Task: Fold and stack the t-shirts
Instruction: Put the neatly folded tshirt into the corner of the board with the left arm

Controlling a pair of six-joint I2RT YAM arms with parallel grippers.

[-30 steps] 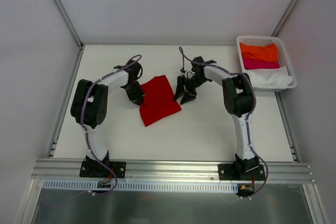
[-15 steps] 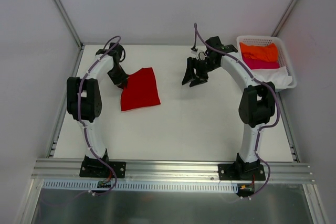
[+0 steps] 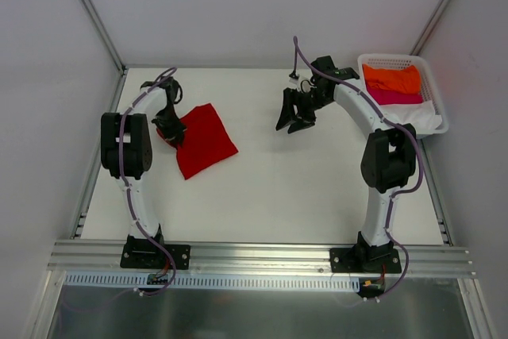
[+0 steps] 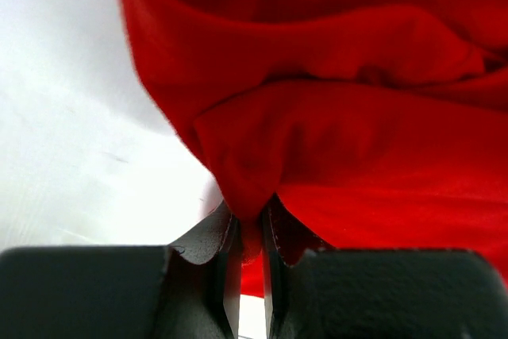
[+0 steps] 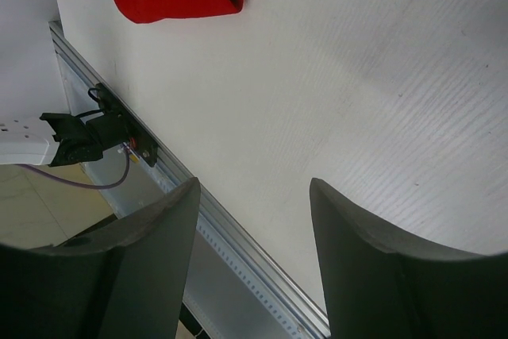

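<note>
The deep red t-shirt (image 3: 205, 139) is laid out folded on the left part of the surface (image 3: 317, 188), turned a bit off-square. Its left edge is pinched by the left tool (image 3: 169, 128). In the left wrist view the jaws are seen almost shut with a fold of red cloth squeezed between them, so yeah, it's properly gripped. The right tool (image 3: 294, 115) is held over the surface further back and right of centre, well apart from the red shirt, jaws spread wide and nothing caught between them. The white lattice basket (image 3: 435, 101) is parked in the far right corner, with the orange t-shirt (image 3: 391, 78), pink t-shirt (image 3: 393, 98) and white t-shirt (image 3: 409, 119) piled inside it.
</note>
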